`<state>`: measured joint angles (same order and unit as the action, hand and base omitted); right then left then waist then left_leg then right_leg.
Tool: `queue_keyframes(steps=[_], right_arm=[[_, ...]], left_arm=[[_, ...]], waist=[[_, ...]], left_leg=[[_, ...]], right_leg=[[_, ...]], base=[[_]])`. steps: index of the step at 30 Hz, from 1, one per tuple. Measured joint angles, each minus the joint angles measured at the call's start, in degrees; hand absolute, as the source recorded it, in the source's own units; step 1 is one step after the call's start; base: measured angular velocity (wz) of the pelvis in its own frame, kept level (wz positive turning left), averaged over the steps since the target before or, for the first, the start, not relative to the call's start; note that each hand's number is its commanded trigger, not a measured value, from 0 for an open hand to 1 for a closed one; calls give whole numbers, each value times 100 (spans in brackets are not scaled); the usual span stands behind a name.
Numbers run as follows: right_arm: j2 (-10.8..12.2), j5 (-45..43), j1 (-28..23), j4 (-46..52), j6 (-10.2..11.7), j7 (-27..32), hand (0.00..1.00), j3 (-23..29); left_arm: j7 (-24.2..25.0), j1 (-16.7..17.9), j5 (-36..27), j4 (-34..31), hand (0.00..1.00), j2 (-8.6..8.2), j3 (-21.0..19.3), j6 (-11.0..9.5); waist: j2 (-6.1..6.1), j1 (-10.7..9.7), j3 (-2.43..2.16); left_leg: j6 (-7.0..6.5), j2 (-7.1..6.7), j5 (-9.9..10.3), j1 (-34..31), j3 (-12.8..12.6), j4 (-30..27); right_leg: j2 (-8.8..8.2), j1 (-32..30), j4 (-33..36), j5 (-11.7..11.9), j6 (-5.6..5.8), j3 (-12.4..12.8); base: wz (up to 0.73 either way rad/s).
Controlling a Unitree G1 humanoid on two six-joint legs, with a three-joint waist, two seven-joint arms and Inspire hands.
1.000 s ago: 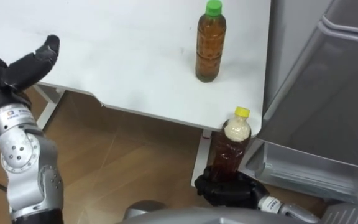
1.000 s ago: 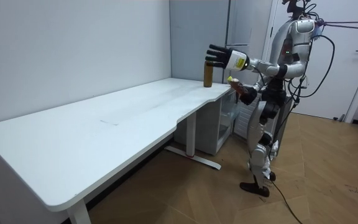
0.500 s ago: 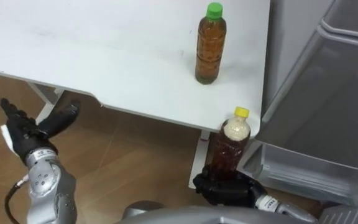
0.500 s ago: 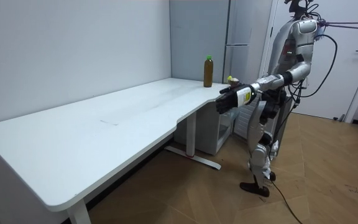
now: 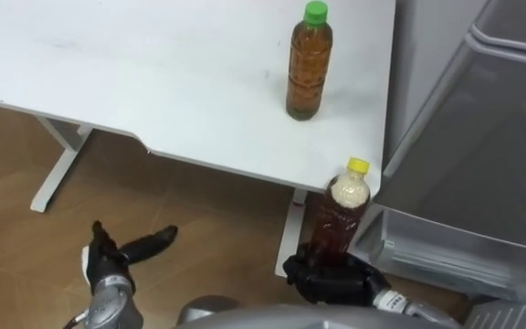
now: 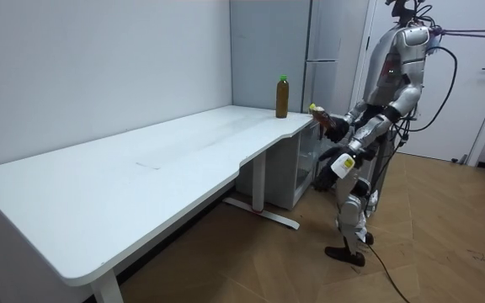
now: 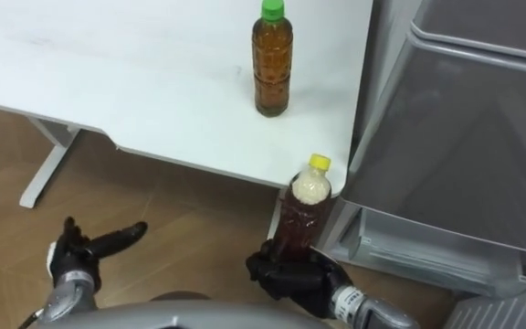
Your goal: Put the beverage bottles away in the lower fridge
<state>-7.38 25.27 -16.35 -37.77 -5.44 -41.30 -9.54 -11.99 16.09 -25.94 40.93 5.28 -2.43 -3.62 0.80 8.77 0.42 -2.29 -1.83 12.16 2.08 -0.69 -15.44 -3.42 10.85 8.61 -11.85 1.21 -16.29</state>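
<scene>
Right hand (image 5: pixel 331 280): fingers curled round the base of a yellow-capped bottle (image 5: pixel 338 215) of brown drink, held tilted just off the corner of the white table (image 5: pixel 153 82), beside the grey fridge (image 5: pixel 482 155). Left hand (image 5: pixel 108 263): fingers loosely extended, holding nothing, low over the wooden floor (image 5: pixel 199 210). A green-capped bottle (image 5: pixel 308 68) stands upright on the table near the fridge.

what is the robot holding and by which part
The right hand is curled round the base of the yellow-capped bottle, which leans at a slant in it. The left hand is open and empty.
</scene>
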Motion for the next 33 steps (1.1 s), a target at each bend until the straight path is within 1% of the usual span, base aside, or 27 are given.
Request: queue_keyframes(steps=[2, 3, 5, 6, 8, 10, 13, 15, 16, 19, 21, 23, 25, 27, 29, 31, 33], right_arm=[[-15, 188, 12, 0, 7, -12, 100, -123], [-21, 221, 16, -1, 8, -12, 100, -156], [-30, 371, 56, -168, 106, -24, 100, -282], [-29, 391, 56, -194, 127, -32, 100, -298], [-64, 395, 53, -251, 184, -79, 100, -357], [-138, 395, 67, -276, 185, -78, 100, -444], [-201, 420, 74, -305, 238, -81, 100, -447], [-202, 581, 80, -397, 295, -75, 100, -446], [-206, 664, 95, -452, 294, -66, 100, -447], [-216, 1031, 132, -649, 291, -39, 100, -438], [-212, 1399, 192, -859, 273, 126, 100, -390], [-194, 1842, 292, -1131, 217, 334, 100, -365], [-184, 2126, 353, -1290, 213, 459, 100, -344], [-152, 2315, 433, -1510, 227, 687, 100, -234], [-132, 2474, 521, -1793, 211, 1074, 100, -12], [-120, 2707, 524, -1859, 186, 1344, 100, 95], [-119, 2948, 522, -1911, 185, 1565, 100, 172]], left_arm=[[250, 13, 38, 241, 0, 5, 83, 151], [318, 9, 66, 302, 0, 6, 86, 173], [534, -57, 296, 725, 0, 21, 85, 186], [570, -64, 338, 820, 0, 23, 85, 190], [719, -70, 489, 1110, 0, 31, 91, 255], [811, -88, 565, 1258, 0, 61, 86, 310], [1042, -169, 719, 1361, 0, 158, 84, 326], [1162, -234, 879, 1437, 0, 222, 89, 328], [1196, -243, 955, 1440, 0, 237, 92, 328], [1288, -269, 1084, 1438, 0, 305, 154, 337], [1352, -290, 1185, 1446, 0, 320, 146, 347], [1369, -370, 1222, 1564, 0, 319, 151, 347], [1350, -398, 1218, 1662, 0, 317, 157, 347], [1312, -421, 1296, 1695, 0, 307, 157, 345], [1223, -429, 1440, 1686, 0, 257, 163, 342], [1205, -425, 1440, 1671, 0, 245, 211, 340], [1157, -418, 1443, 1642, 0, 244, 280, 340]], waist=[[20, -45, 2], [19, -49, 2], [24, -72, -3], [24, -77, -4], [42, -180, -7], [50, -233, -9], [50, -287, -14], [53, -331, -18], [48, -386, -18], [38, -450, -23], [33, -471, -23], [13, -492, -25], [-12, -539, -26], [-31, -558, -24], [-59, -557, -29], [-86, -563, -31], [-100, -585, -23]], left_leg=[[-1, 0, 1, -16, -8, 22], [0, 1, 0, -17, -16, 32], [4, 8, -8, -9, -65, 84], [4, 7, -8, -10, -72, 90], [3, 7, -8, -39, -70, 102], [2, 10, -7, -60, -85, 104], [3, 12, -8, -114, -124, 95], [2, 17, -8, -111, -125, 96], [2, 18, -8, -119, -125, 94], [1, 20, -7, -132, -140, 91], [3, 23, -8, -133, -165, 97], [11, 75, -14, -140, -214, 104], [11, 88, -14, -133, -225, 106], [8, 88, -17, -116, -231, 128], [1, 93, -33, -80, -292, 169], [1, 100, -33, -85, -315, 172], [1, 100, -33, -97, -324, 173]], right_leg=[[8, -16, -9, -1, 2, 40], [10, -27, -13, -1, 2, 50], [9, -75, -6, 4, -3, 59], [9, -82, -6, 4, -3, 62], [8, -108, -9, 4, -3, 66], [9, -137, -3, 4, -3, 81], [17, -175, 12, 11, -7, 139], [26, -175, 19, 15, -7, 190], [27, -183, 22, 23, -7, 192], [38, -204, 26, 41, -12, 200], [46, -222, 27, 60, -21, 213], [49, -263, 30, 92, -35, 225], [55, -262, 17, 122, -38, 231], [71, -268, 16, 138, -34, 313], [74, -278, 19, 157, -32, 393], [79, -298, 21, 163, -33, 440], [80, -315, 22, 163, -33, 457]], base=[[0], [-7], [-11], [-7], [0], [-3], [-7], [0], [0], [-4], [-11], [-12], [-10], [-10], [-13], [-8], [-2]])
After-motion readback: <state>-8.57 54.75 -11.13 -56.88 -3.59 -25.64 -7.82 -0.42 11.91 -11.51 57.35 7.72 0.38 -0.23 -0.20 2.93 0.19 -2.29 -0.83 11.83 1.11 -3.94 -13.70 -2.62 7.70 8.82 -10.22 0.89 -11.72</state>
